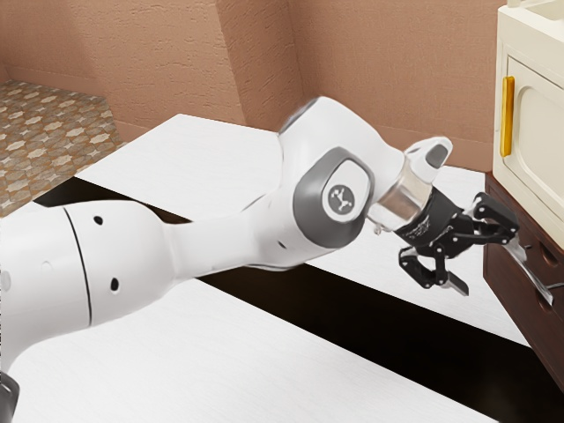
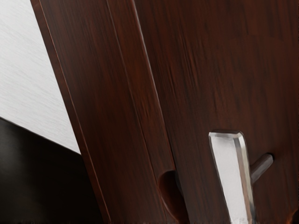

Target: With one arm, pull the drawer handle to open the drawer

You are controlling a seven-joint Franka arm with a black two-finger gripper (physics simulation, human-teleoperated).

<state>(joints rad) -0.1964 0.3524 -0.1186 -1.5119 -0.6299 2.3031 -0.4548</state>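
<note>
1. The approach is judged to be largely done: the gripper [image 1: 490, 266] has been brought up to the dark wooden cabinet [image 1: 504, 286] by the arm [image 1: 333, 194], at the exterior view's right.
2. The task's thing, the handle [image 2: 231, 175], is seen in the wrist view as a pale metal bar, held off the drawer front [image 2: 210, 70] by a short post [image 2: 262, 168]. In the exterior view it is found just beside the gripper's far finger; whether it is touched cannot be told.
3. The claw is released: its fingers [image 1: 456, 284] are spread wide apart, and nothing is grasped between them.
4. No pull can be read from the pictures. The drawer front seems to be set close along the frame [image 2: 110, 98], with no inside of a drawer exposed, so the drawer is judged to be closed, or nearly so.
5. What is left is most of the real work: the bar has to be brought properly between the fingers, gripped or hooked, and then drawn straight away from the cabinet until a clear opening is made.
6. The step in hand is judged to be the final lining-up. Some care is called for, since the bar is slim and lies at a slant in the wrist view; if the fingers are brought together too soon, it could be missed, or merely nudged by one finger.
</note>
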